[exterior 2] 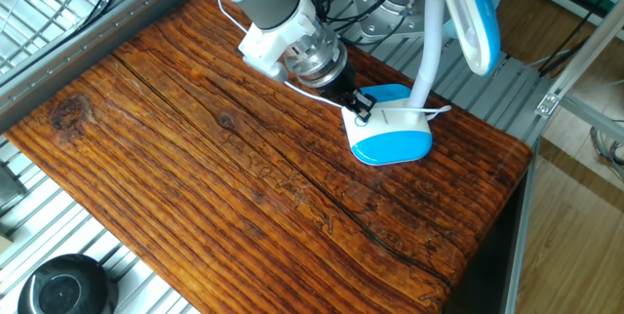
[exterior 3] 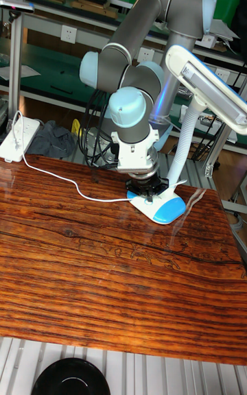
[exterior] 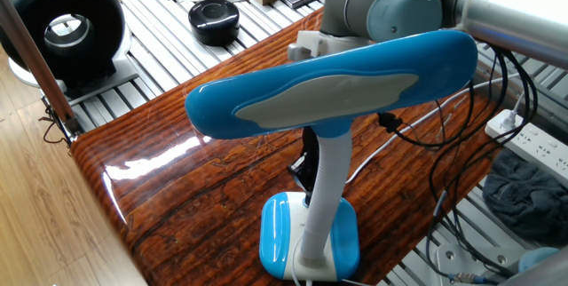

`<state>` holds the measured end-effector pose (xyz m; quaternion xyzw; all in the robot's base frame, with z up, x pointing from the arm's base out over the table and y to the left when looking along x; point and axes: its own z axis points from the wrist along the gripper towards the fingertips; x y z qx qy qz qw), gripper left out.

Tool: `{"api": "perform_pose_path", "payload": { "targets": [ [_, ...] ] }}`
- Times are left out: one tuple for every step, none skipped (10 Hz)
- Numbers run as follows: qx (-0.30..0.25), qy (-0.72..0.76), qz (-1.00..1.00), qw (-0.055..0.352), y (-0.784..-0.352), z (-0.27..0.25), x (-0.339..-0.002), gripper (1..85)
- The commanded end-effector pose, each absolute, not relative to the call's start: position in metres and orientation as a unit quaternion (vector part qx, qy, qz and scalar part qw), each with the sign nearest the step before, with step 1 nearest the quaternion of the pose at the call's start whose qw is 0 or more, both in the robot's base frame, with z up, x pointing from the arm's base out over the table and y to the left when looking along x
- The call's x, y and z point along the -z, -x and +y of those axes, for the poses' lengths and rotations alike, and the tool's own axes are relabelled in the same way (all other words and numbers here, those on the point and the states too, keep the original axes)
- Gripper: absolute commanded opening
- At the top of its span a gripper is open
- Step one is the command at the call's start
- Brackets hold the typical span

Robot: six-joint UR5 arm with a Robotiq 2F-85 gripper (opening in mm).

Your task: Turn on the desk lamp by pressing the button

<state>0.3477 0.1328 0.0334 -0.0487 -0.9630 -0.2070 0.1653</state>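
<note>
The desk lamp is glossy sky-blue, with a wide oblong head carrying a pale grey panel that shows no glow, a white neck and a blue-and-white base. It stands near the table's corner, with its base by the far right edge and its head high at the right. My gripper points down at the white rear part of the base, with its black fingertips together and touching it. It sits just left of the neck. I can make out the button.
A white cable runs across the wooden table from a power strip to the base. A black round fan-like device and a small black disc sit off the table. The disc lies below the near edge.
</note>
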Motion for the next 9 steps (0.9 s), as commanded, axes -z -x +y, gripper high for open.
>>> {"api": "perform_pose_path", "payload": {
  "targets": [
    [0.215,0.050,-0.962,0.163,-0.351,0.137,-0.034,1.0],
    [0.215,0.049,-0.962,0.163,-0.351,0.136,-0.034,1.0],
    [0.215,0.047,-0.962,0.164,-0.350,0.133,-0.034,1.0],
    [0.219,0.045,-0.960,0.168,-0.349,0.130,-0.039,1.0],
    [0.220,0.045,-0.960,0.169,-0.348,0.130,-0.042,1.0],
    [0.218,0.048,-0.960,0.169,-0.349,0.132,-0.043,1.0],
    [0.214,0.049,-0.961,0.169,-0.351,0.133,-0.044,1.0],
    [0.220,0.051,-0.959,0.169,-0.353,0.137,-0.050,1.0],
    [0.216,0.050,-0.960,0.170,-0.356,0.134,-0.058,1.0]
  ]
}}
